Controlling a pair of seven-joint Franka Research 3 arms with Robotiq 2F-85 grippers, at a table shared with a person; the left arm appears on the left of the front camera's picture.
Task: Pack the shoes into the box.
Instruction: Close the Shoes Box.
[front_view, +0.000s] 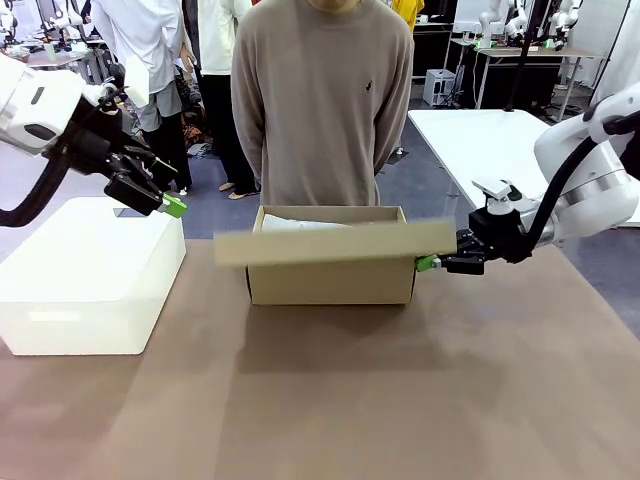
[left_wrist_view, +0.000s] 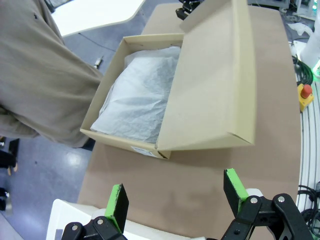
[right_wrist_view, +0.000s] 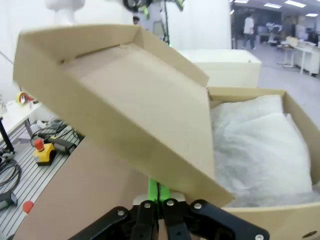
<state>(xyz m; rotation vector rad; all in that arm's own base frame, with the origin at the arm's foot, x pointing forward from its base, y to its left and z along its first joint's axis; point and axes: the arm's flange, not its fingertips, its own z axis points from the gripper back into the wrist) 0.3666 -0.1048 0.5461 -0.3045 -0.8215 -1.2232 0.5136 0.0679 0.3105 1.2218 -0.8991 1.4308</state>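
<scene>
The box (front_view: 330, 280) sits mid-table, its lid (front_view: 335, 243) half-raised over the tissue paper (left_wrist_view: 140, 100). The right gripper (front_view: 432, 263), fingers pressed together, props the lid's right end and should push on smoothly to close it. The left gripper (front_view: 168, 205) hovers spread over the white box (front_view: 90, 290).

Matt brown cardboard box (front_view: 330, 280), crinkled white tissue paper (left_wrist_view: 140, 100) lining, smooth matt brown tabletop (front_view: 400, 400)
</scene>
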